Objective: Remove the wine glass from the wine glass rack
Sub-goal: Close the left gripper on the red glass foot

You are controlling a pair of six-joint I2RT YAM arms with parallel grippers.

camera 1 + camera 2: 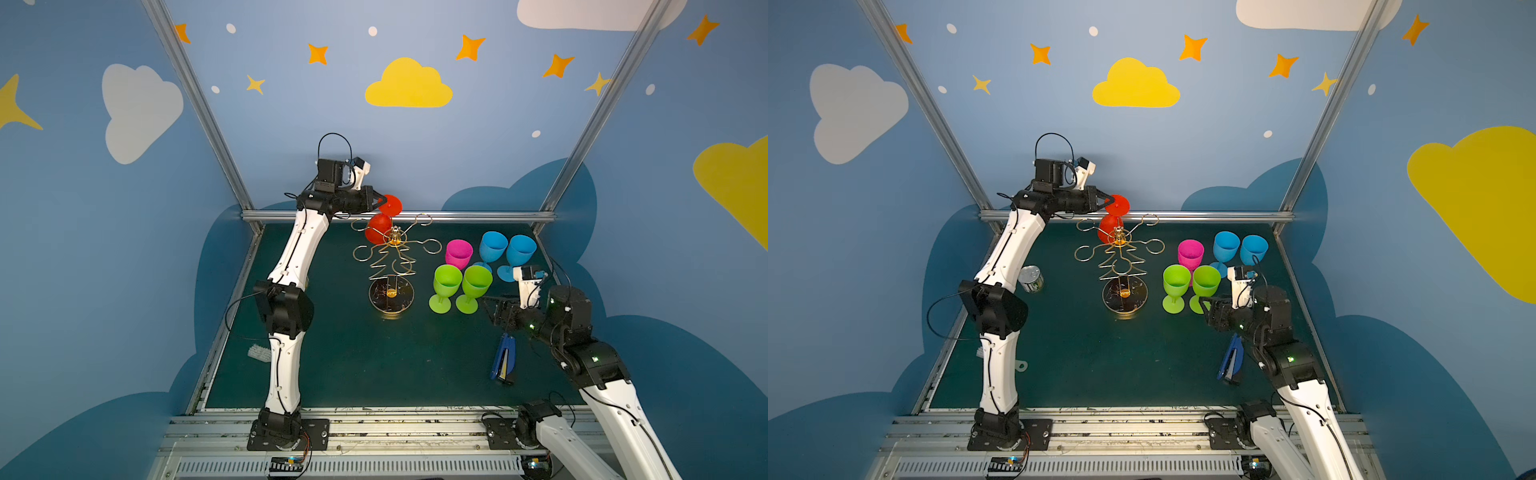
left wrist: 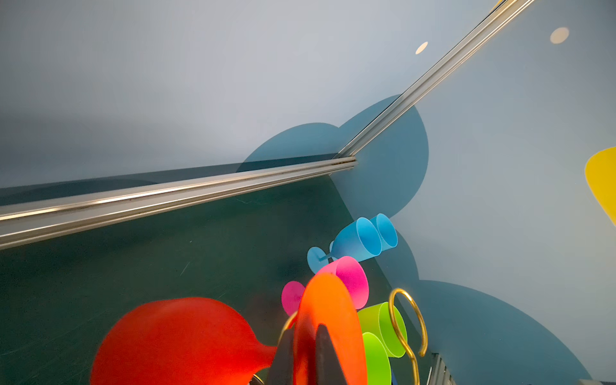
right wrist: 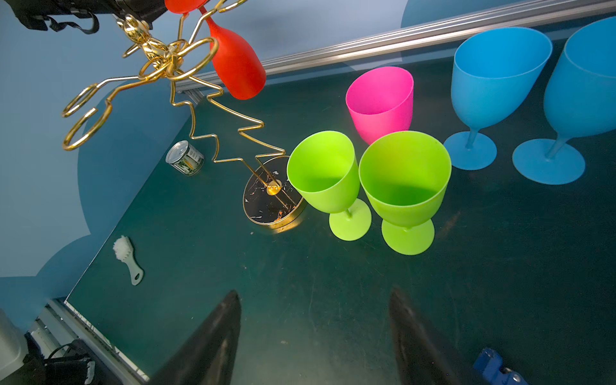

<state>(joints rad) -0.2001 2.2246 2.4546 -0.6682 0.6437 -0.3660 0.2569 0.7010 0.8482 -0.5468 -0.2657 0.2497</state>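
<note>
Left to right, as you saw the table (image 1: 353,353): a white brush (image 3: 128,258) lay near the table's left edge, with a tin can (image 1: 1031,279) farther back beside your left arm. Your left end effector (image 1: 380,202) was raised at the rear of the table, its jaws pressed together on the edge of the round foot of the red wine glass (image 1: 376,230); the left wrist view showed the two dark fingers (image 2: 325,346) clamping that foot from either side. The glass hung upside down, foot up and bowl down, on a rear arm of the wine glass rack (image 1: 391,296), whose round base stood at mid-table and whose other looped arms carried nothing. To the right of the rack stood five upright glasses, close together: two green glasses (image 1: 448,282) (image 1: 477,282) in front, a pink glass (image 1: 459,253) just behind them, and two blue glasses (image 1: 493,246) (image 1: 520,249) farthest right. Your right end effector (image 3: 315,292) hovered low near the green pair, its jaws spread wide and holding nothing. A blue stapler (image 1: 503,359) lay on the table just below that arm.
</note>
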